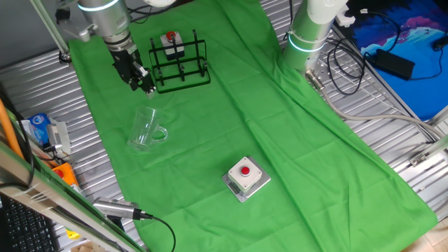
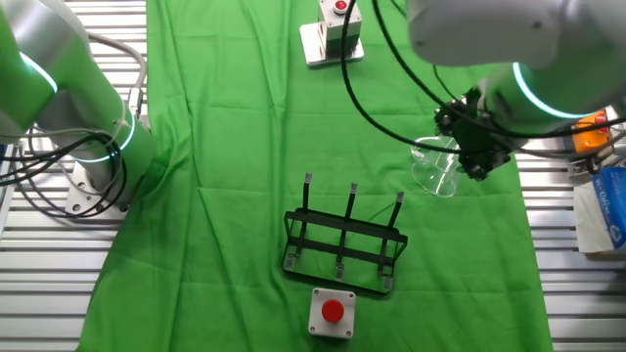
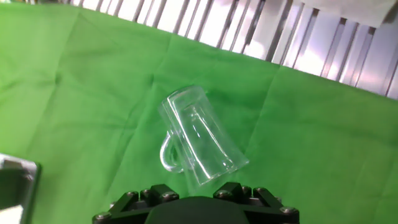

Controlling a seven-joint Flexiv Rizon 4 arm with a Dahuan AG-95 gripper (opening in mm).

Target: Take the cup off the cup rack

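One fixed view: green cloth (image 1: 294, 140) spread over a slatted metal table (image 1: 392, 133), creased along its length. Second arm base with a green light ring (image 1: 308, 31) stands at the cloth's far edge.

Working arm (image 1: 105, 17) reaches in from the top left corner, its wrist angled down toward the cloth. Gripper (image 1: 147, 87) hangs just beside the cup rack's near left corner, above the cloth. Cannot tell from any view whether the fingers are spread or pressed together; hand view shows only the dark gripper body at the bottom edge, fingertips hidden. Nothing seen pinched in it.

Cup rack (image 1: 180, 63) — black wire frame, upright pegs, rectangular base — stands on the cloth. No cup on the pegs. One grey box with red button (image 1: 172, 42) sits right behind it.

Second grey box with red button (image 1: 246, 176) rests on the cloth, well apart from the rack.

Cup (image 1: 145, 129): clear glass mug, lying on its side on the cloth, off the rack, near the gripper but apart from it. Hand view shows the cup (image 3: 199, 137) tilted diagonally, with its handle (image 3: 169, 155) at lower left.
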